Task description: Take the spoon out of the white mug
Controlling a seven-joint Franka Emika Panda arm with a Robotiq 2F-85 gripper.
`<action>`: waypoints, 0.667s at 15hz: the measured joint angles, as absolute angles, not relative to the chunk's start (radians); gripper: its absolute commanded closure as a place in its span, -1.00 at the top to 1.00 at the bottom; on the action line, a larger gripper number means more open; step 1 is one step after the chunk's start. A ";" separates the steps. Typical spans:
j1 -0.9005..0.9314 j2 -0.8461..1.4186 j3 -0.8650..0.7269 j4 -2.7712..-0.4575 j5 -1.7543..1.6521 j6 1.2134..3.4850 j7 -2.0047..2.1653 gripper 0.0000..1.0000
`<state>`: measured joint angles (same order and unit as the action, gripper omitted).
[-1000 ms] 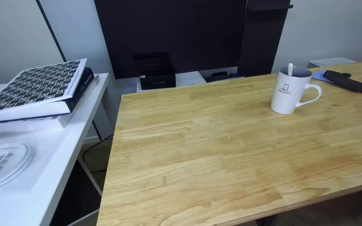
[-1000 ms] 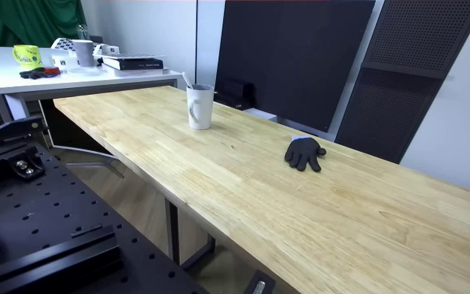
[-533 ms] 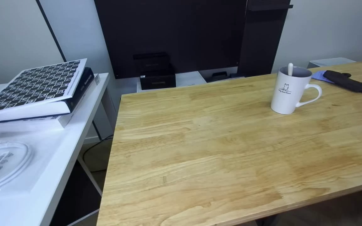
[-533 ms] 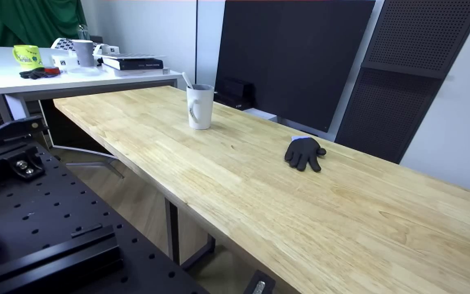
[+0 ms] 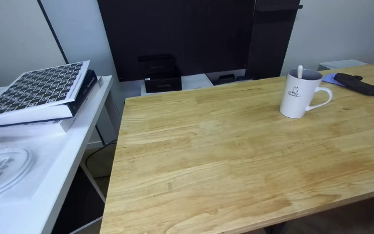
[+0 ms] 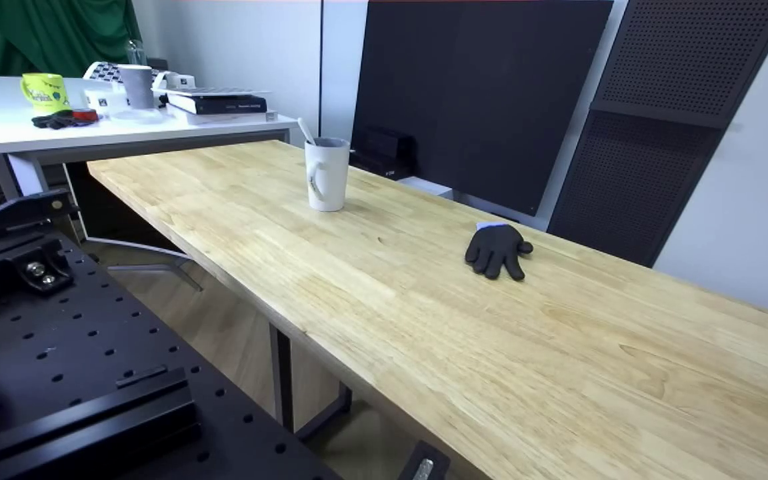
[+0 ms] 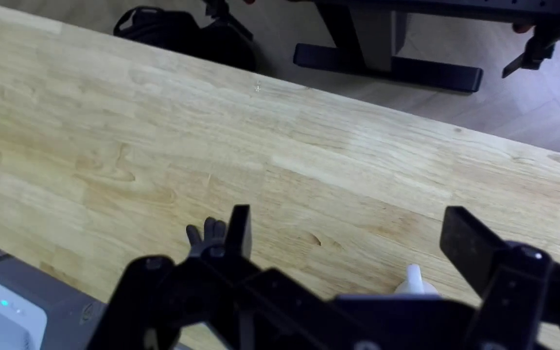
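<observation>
The white mug (image 5: 299, 97) stands upright on the wooden table in both exterior views (image 6: 328, 177). The spoon (image 5: 300, 72) leans in it, its pale handle (image 6: 307, 131) sticking up above the rim; its bowl end is hidden inside the mug. In the wrist view my gripper (image 7: 347, 214) is open, with nothing between its fingers. Part of the mug, with its handle (image 7: 414, 279), shows beyond the gripper body, between the fingers and nearer the right one; the rest of the mug and the spoon are hidden there. The gripper is out of both exterior views.
A dark glove (image 5: 359, 84) lies on the wooden table (image 6: 424, 313) near the mug, also behind the left finger in the wrist view (image 7: 207, 231). A white side table with books (image 5: 34, 87) stands beside it. A black perforated base (image 6: 111, 333) runs along the front.
</observation>
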<state>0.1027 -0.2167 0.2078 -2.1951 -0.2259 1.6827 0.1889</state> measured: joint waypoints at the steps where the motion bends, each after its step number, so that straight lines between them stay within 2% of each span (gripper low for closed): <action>1: 0.115 -0.187 0.220 -2.193 -0.259 1.713 0.189 1.00; 10: 0.209 0.093 0.250 -2.081 -0.342 1.994 0.159 1.00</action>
